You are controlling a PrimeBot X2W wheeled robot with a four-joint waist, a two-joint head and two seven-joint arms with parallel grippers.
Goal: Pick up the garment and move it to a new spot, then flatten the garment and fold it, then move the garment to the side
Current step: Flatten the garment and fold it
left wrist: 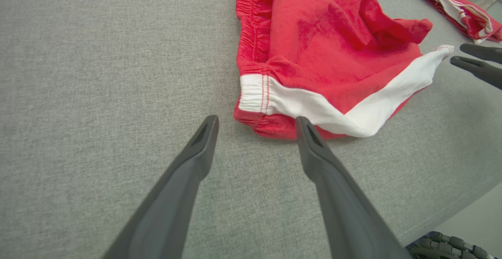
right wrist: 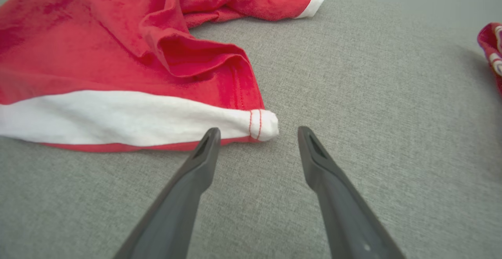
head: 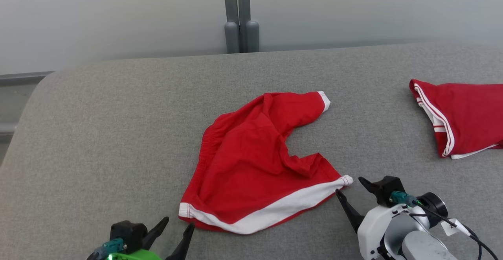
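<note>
Left gripper (head: 180,222): at the near left, fingers spread wide and holding nothing. In its wrist view (left wrist: 257,118) one fingertip overlaps the red edge under the white band at the shorts' near-left corner. Whether it touches cannot be told.
Right gripper (head: 348,185): at the near right, fingers likewise wide apart and empty. In its wrist view (right wrist: 258,129) the white hem corner lies just ahead of the gap, closer to the right finger.
Shorts (head: 251,161): red with a white hem band, lying rumpled in the middle of the surface between the two grippers. The gathered waistband (left wrist: 251,28) faces the robot's left. One leg runs along the near side, and the other reaches away to a small white cuff (right wrist: 311,2). Cloth is bunched where the legs meet.
Surface (head: 118,114): grey woven fabric, with a rounded far-left corner.
Folded garment (head: 463,114): red with white stripes, at the far right, well apart from the shorts.
Post (head: 239,16): grey, upright, behind the far edge against a pale wall (head: 98,16).
</note>
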